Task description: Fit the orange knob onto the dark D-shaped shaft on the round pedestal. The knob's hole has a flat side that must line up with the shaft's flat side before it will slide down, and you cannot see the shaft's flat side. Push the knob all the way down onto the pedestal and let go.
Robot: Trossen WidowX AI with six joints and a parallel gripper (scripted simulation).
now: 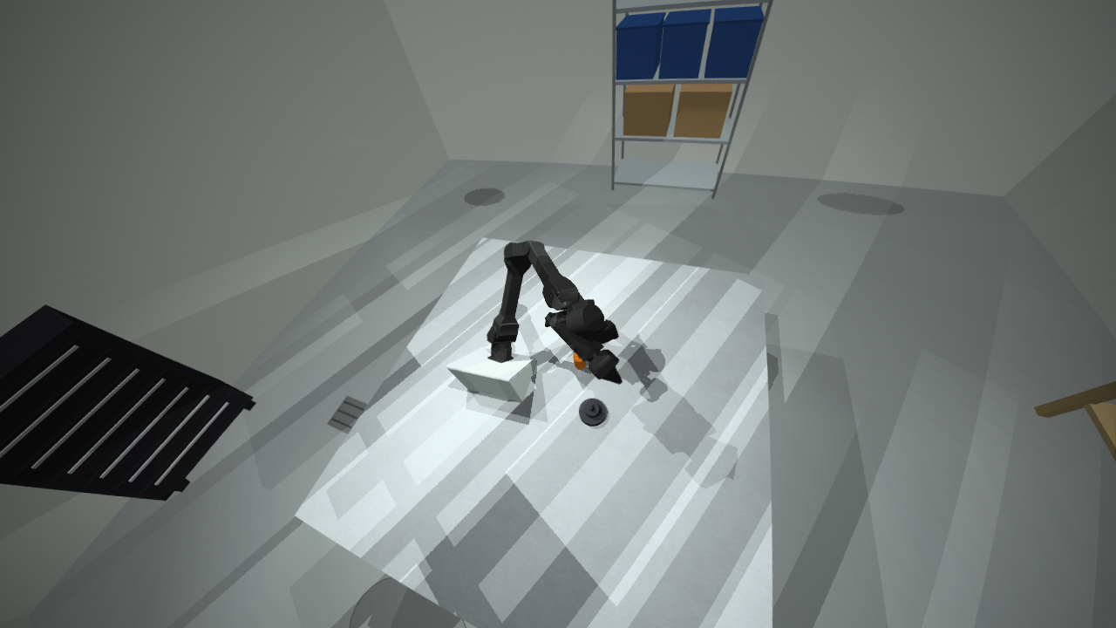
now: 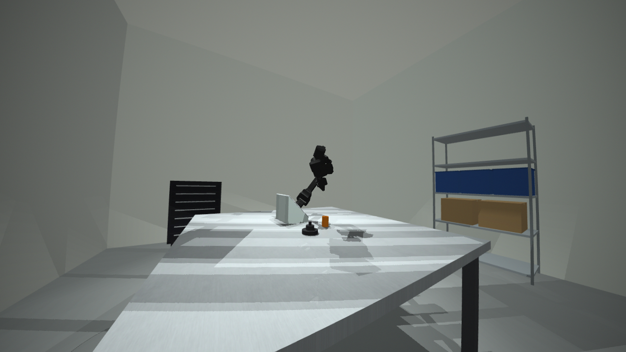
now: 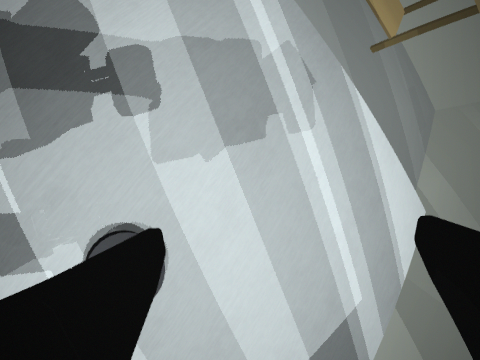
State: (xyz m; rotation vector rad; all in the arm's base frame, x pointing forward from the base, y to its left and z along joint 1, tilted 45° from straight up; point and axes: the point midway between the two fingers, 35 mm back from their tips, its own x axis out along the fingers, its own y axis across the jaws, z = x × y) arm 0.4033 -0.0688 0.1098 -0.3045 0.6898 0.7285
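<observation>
The orange knob (image 1: pixel 579 362) (image 2: pixel 325 221) stands upright on the table (image 1: pixel 686 562) (image 2: pixel 210 328), apart from the pedestal and partly behind the arm in the top view. The round dark pedestal (image 1: pixel 584 419) (image 2: pixel 309 232) carries the bare shaft (image 1: pixel 592 407) (image 2: pixel 309 223); its flat side cannot be made out. In the wrist view, the left finger hides most of the pedestal (image 3: pixel 111 241). My gripper (image 3: pixel 291 236) is open and empty, raised above the table and tilted. The knob is out of the wrist view.
A pale wedge-shaped block (image 1: pixel 485 381) (image 2: pixel 294 210) stands by the arm's base, left of the knob. A shelf unit (image 1: pixel 670 141) (image 2: pixel 483 195), a black slatted cabinet (image 1: pixel 109 421) (image 2: pixel 194 196) and a wooden piece (image 1: pixel 1080 398) (image 3: pixel 425 31) stand away from the table.
</observation>
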